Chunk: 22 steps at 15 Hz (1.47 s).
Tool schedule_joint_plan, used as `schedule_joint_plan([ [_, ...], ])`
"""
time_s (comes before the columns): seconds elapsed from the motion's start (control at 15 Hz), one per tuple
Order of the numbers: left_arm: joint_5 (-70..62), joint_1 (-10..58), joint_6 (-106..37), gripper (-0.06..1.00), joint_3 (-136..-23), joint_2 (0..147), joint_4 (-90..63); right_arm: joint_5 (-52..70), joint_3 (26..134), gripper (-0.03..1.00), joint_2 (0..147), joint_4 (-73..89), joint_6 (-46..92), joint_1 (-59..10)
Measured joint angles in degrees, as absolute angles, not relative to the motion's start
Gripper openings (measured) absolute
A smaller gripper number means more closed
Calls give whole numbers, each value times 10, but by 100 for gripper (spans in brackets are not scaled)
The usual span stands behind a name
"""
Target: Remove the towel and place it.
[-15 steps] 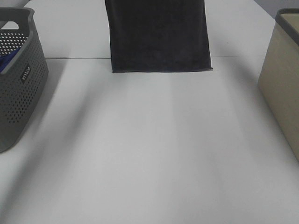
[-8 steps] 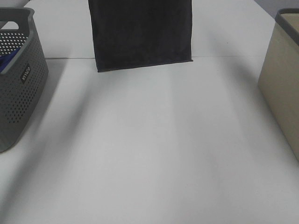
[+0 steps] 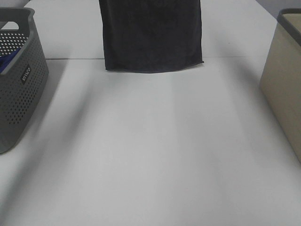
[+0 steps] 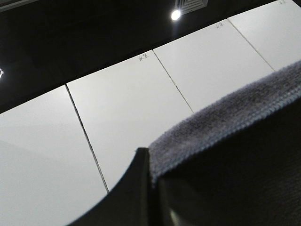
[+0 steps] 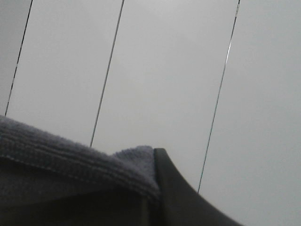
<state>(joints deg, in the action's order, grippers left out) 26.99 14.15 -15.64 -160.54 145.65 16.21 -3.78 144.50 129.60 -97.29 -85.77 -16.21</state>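
Tension along the top edge explains the flat hang. The towel (image 3: 153, 35) drops as a smooth dark sheet above the far middle of the table (image 3: 150, 155), its upper edge out of the high view, because each arm pinches one top corner. The left gripper (image 4: 153, 183) has its fingers closed tight on the fuzzy terry at one corner, and the right gripper (image 5: 153, 197) is clamped on the other in the same way (both wrist cameras look upward past the cloth at pale ceiling panels (image 4: 127, 108), with a ceiling light (image 4: 175, 14) in the left one). Holding it spread by two corners looks meant to let it be laid down without bunching. Whether the lower hem, which bows slightly, brushes the tabletop cannot be told. The white surface is matte, with a seam running across behind the hem. A perforated grey basket (image 3: 21, 80) with a blue item (image 3: 3, 63) inside stands at the left edge and a beige box (image 3: 282, 84) at the right, both well apart from the cloth.
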Motion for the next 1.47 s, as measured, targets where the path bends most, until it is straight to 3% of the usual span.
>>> schedule_joint_plan([
  [1.0, 244, 142, -158, 0, -1605, 1450, 189, -39, 1445, 1, 1297, -968, -858, -162],
  [1.47, -65, 158, 44, 0, -1605, 1435, 246, -104, 1312, 1, 1266, -986, -954, -162],
])
